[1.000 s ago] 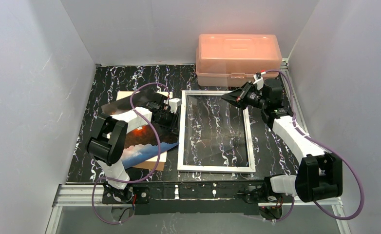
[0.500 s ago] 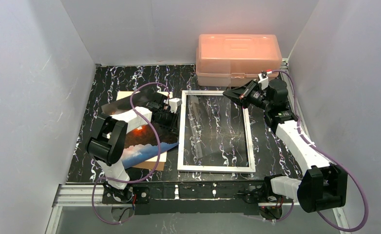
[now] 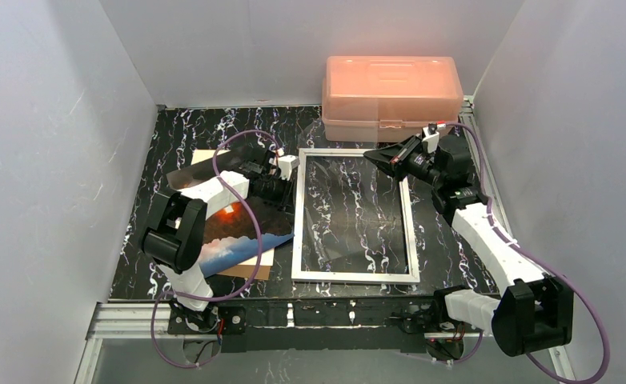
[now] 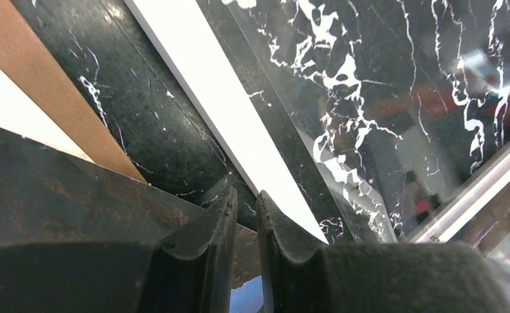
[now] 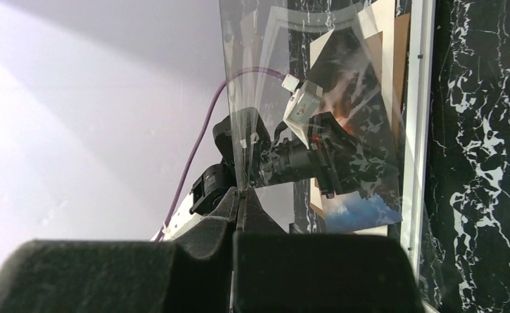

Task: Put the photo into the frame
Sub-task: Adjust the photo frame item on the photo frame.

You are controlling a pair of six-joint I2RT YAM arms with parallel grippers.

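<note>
Right tool (image 5: 240, 194) pinching the raised clear pane (image 3: 350, 212), left tool (image 4: 244, 199) low at the photo's (image 3: 234, 232) edge
The right tool is closed tight on the far edge of the pane, which tilts up from the white frame (image 3: 296, 232) lying flat on the black marbled table (image 3: 182, 136). The left tool is nearly closed, only a thin slit between its fingers, at the photo's right edge; whether it pinches the print cannot be told. The photo lies left of the frame, outside it, over a brown backing board (image 3: 247, 272), its right edge just beside the frame's left rail. A pink plastic box (image 3: 390, 88) stands at the table's far edge, behind the frame
</note>
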